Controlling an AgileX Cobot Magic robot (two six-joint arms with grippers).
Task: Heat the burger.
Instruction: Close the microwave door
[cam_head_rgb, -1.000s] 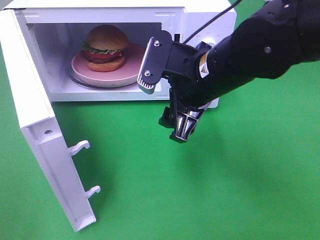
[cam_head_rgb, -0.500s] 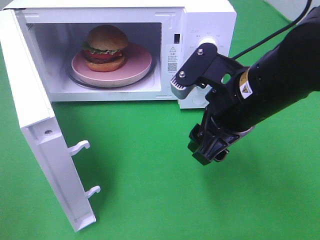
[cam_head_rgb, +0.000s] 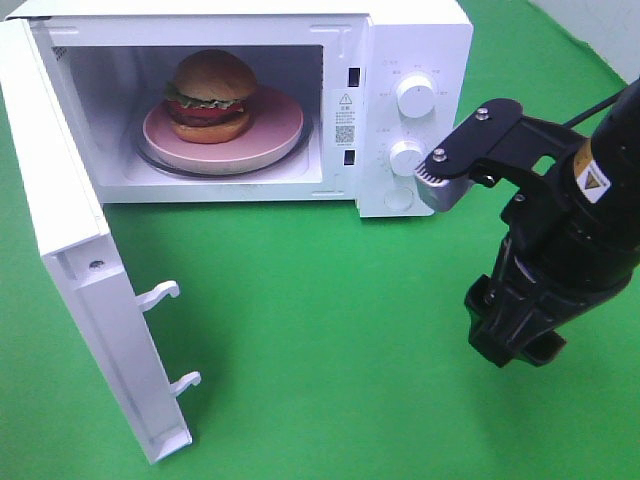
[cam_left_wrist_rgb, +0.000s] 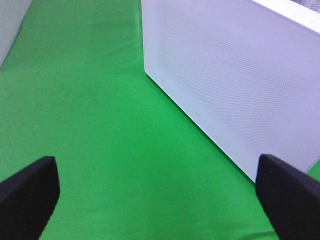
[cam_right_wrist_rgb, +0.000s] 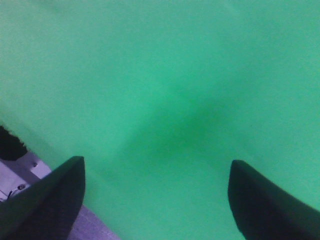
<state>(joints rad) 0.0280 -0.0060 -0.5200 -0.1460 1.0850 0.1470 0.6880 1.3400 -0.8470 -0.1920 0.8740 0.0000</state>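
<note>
green table (cam_head_rgb: 300, 340) cloth fills the scene; at 12 o'clock the white microwave (cam_head_rgb: 440, 40) stands with its door (cam_head_rgb: 70, 250) swung out toward 9. inside, on the pink plate (cam_head_rgb: 285, 125), sits the burger (cam_head_rgb: 210, 95), so loading looks done and pushing the door shut comes next. left fingers (cam_left_wrist_rgb: 27, 192), apart, face what looks like the door's outer side; right fingers (cam_right_wrist_rgb: 45, 200), apart and empty, have backed from the opening to 4 o'clock.
</note>
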